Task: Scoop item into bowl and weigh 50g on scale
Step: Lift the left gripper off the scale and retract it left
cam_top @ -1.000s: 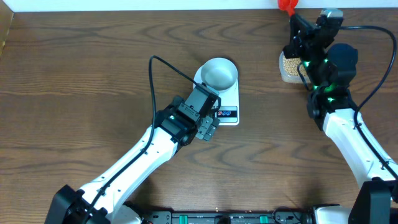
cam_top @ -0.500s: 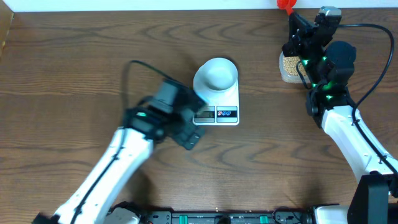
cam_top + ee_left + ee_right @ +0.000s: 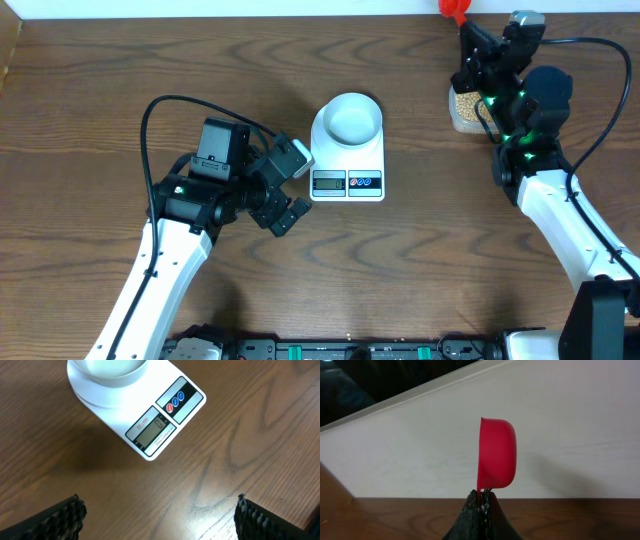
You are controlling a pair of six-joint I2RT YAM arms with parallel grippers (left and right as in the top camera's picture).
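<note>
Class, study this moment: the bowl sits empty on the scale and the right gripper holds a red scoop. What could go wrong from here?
1. The red scoop stands on edge in the right gripper; carried so, beans from the tub would likely spill on the table before reaching the bowl.
2. The open left gripper hovers near the scale; a bump could shift it or the bowl and upset the reading.

- Overhead view evenly bright, sharp
- Flat white digital scale point(image 3: 150, 420) throws a soft shadow leftward onto brown wooden counter point(image 3: 225, 460)
- Right wrist view dimmer, upper-left corner dark
</note>
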